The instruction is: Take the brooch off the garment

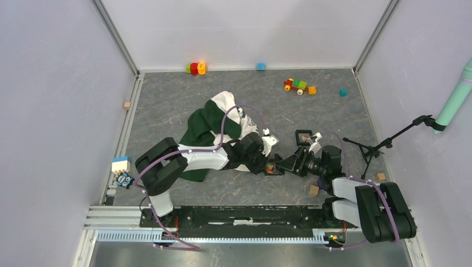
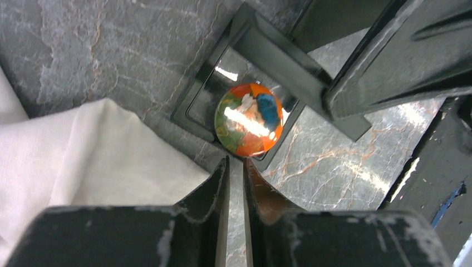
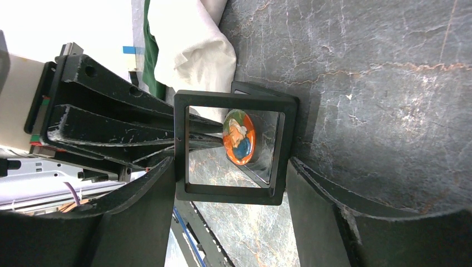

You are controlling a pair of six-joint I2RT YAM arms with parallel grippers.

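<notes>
2 pincers meet at the brooch [image 2: 249, 119], which sits off the shirt [image 1: 200, 125], inside a black square frame [image 3: 181, 146] over the grey surface [image 2: 83, 44], near the cloth's white edge. The right pincer [image 3: 231, 167] is clamped on the frame's 2 outer sides, while the left pincer [image 2: 236, 164] is closed to a thin slit, its tips at the brooch's lower rim. Whether those tips actually pinch it cannot be told, and from above both arms hide only part of brooch and frame.

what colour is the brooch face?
The brooch is glossy orange with green, blue and white patches; left wrist view shows it best.
</notes>
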